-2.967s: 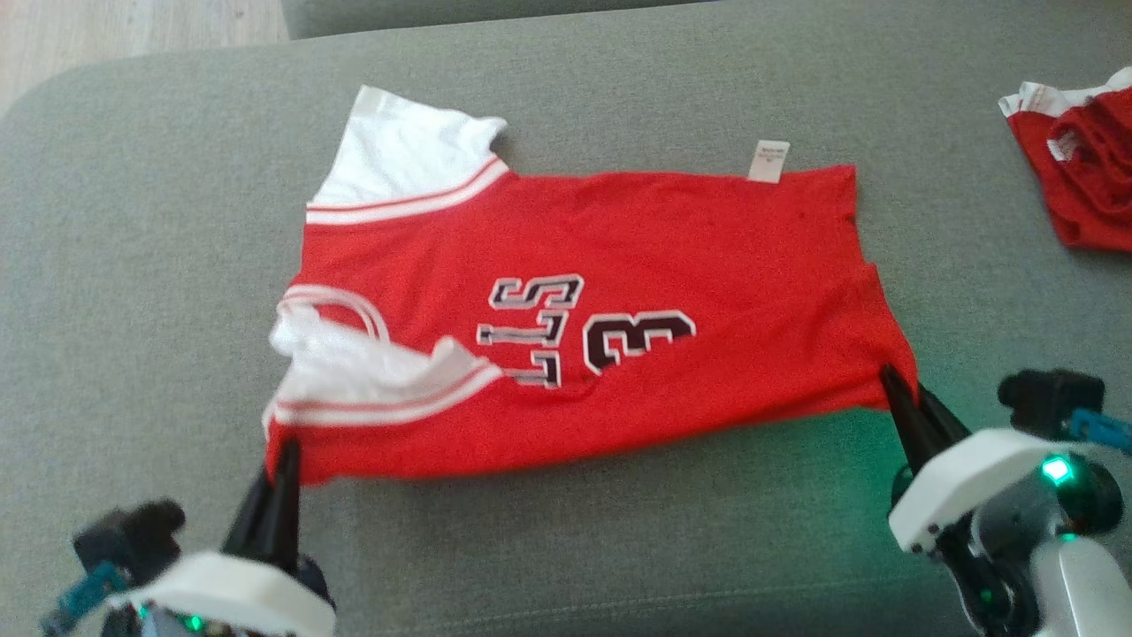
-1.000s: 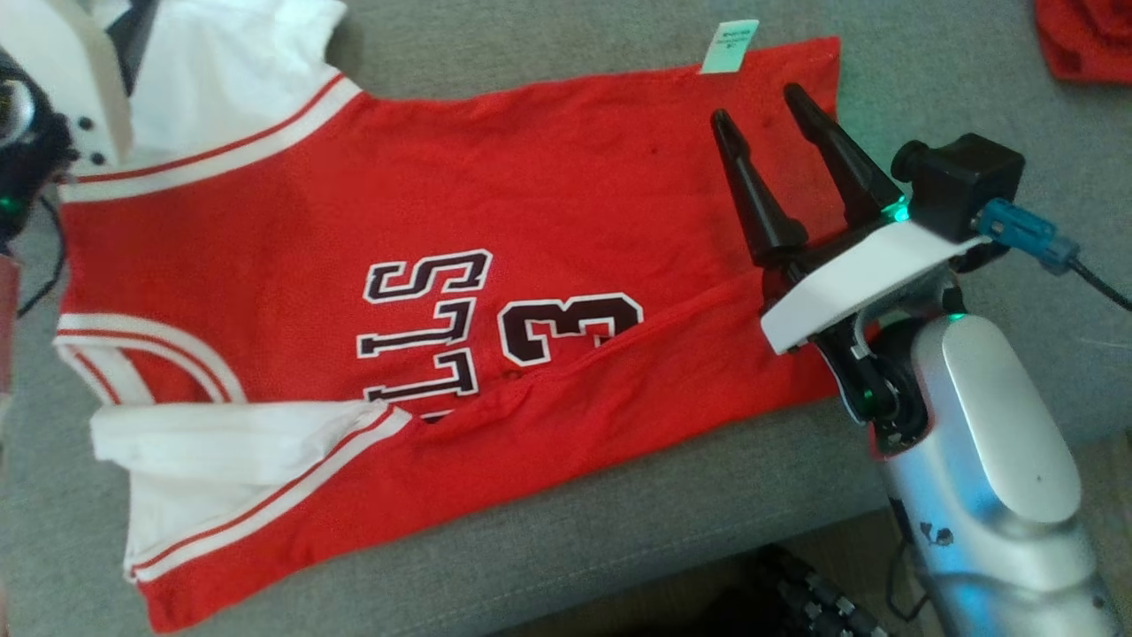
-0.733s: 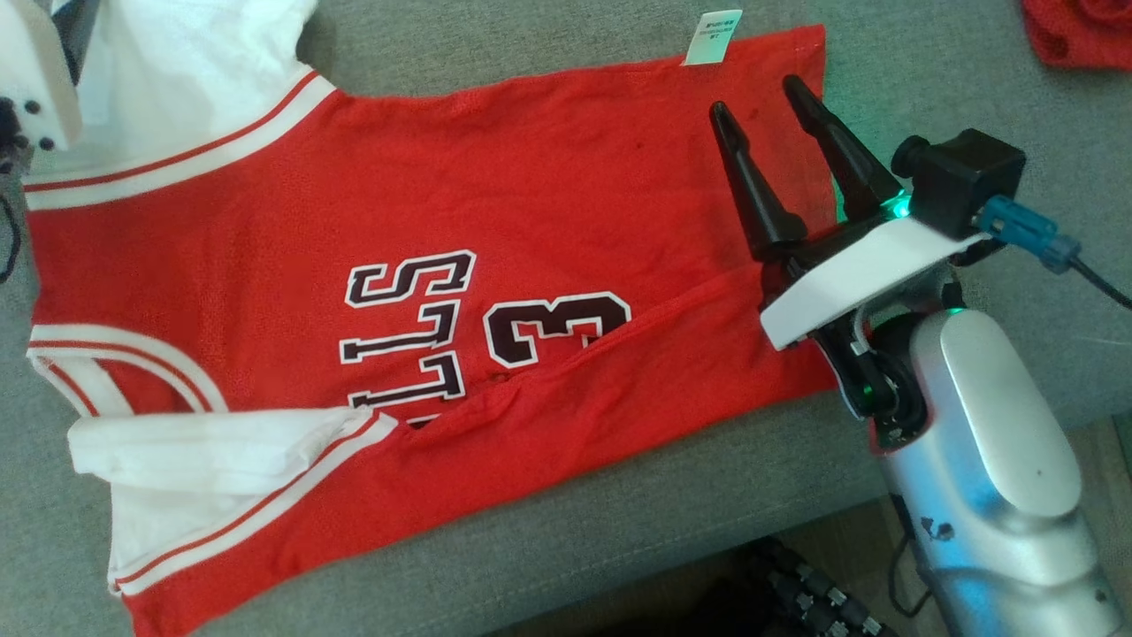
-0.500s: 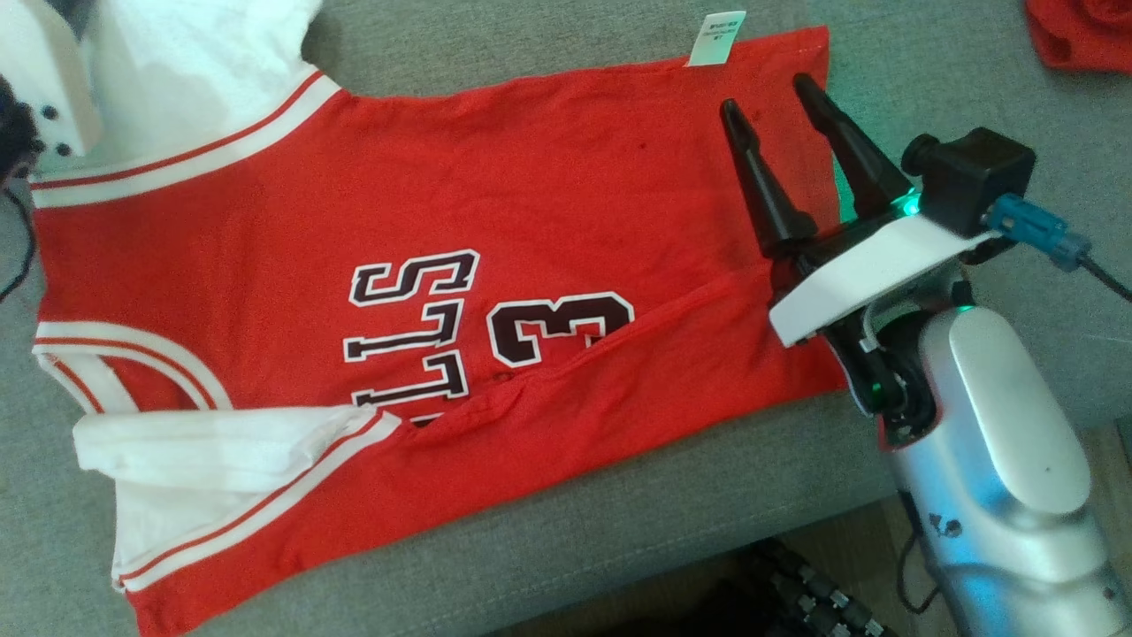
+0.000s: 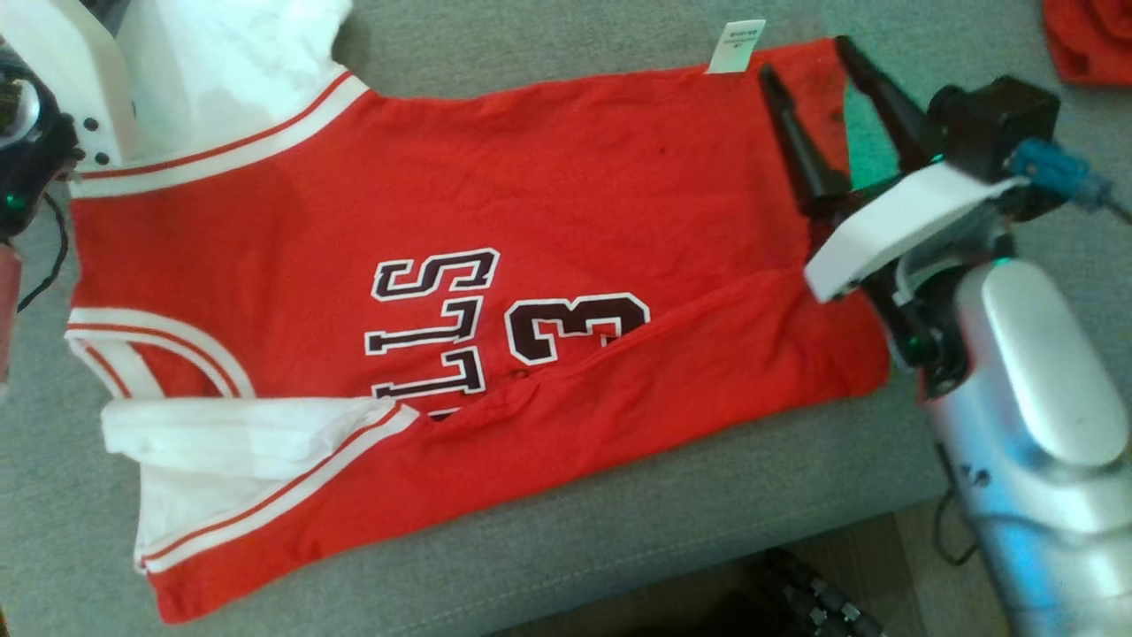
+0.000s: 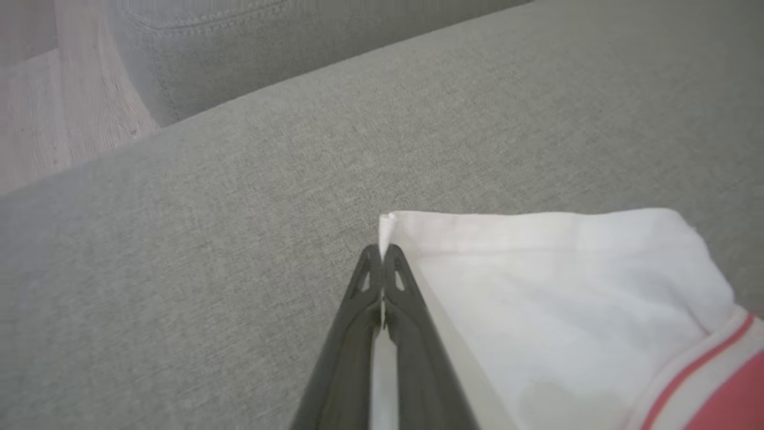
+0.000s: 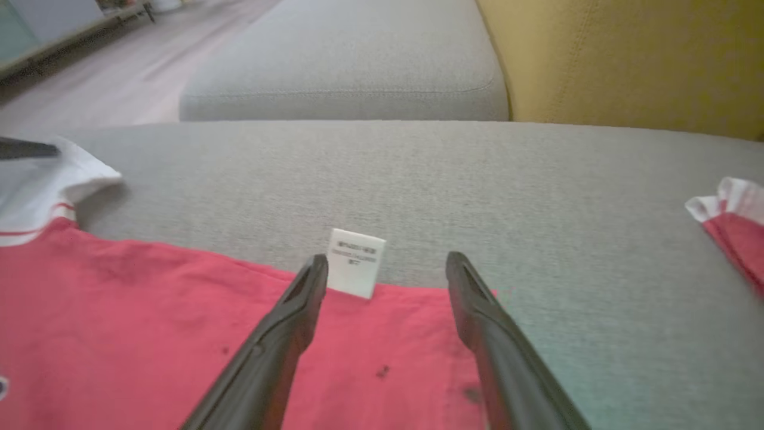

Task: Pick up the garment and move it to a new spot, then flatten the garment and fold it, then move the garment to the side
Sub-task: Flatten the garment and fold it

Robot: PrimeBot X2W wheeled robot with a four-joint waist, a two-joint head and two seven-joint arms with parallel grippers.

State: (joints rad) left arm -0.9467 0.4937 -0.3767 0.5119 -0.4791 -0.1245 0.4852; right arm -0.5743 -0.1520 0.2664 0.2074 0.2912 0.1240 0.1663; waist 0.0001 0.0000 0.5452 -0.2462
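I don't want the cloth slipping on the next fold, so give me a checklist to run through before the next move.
1. Left gripper shut on sleeve corner: ok.
2. Right gripper gripping the hem: not ok, open over it beside the tag.
3. Right fingers touching cloth: cannot tell.
4. Near edge of jersey folded over: ok.
5. Jersey all on the cushion: ok, close to its front edge.
6. Other red garment apart from jersey: ok.

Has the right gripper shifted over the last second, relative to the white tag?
Yes. The right gripper, open, has moved up the head view and rightward, now nearly level with the white tag.
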